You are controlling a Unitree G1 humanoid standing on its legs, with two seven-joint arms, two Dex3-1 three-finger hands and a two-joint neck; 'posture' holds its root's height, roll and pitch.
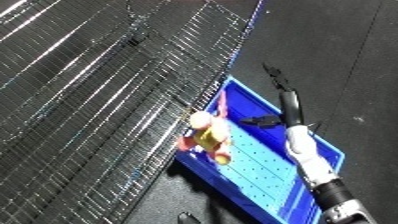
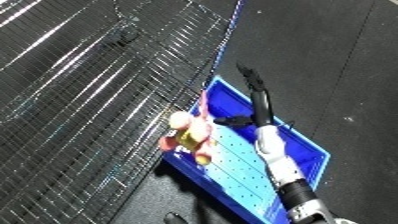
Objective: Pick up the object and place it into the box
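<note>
Left eye view, bin: a blue bin (image 1: 330, 150) lay slantwise on a dark floor, its pale blue bottom dotted with small holes; its near end ran out of the picture at the lower edge.
Toy: a small toy (image 1: 210, 136) in pink, yellow and red was above the bin's left rim, overlapping the wire rack's edge in view; what sort of toy it was could not be made out.
Wire rack: a metal wire rack (image 1: 98, 90) filled the left and upper part of both views, its edge touching or overlapping the bin's left rim; which of the two could not be told.
Right hand: the right hand (image 2: 250, 95) reached up from the lower right on a white and silver forearm (image 2: 274, 155), which crossed over the bin; the long fingers stretched out straight past the bin's far rim, and the thumb (image 1: 258, 120) stuck out sideways over the bin floor, apart from the toy and holding nothing.
Left hand: did not show in either view.
Hard to make out: a dark shape (image 1: 187, 218) at the lower edge, cut off, could not be identified.
</note>
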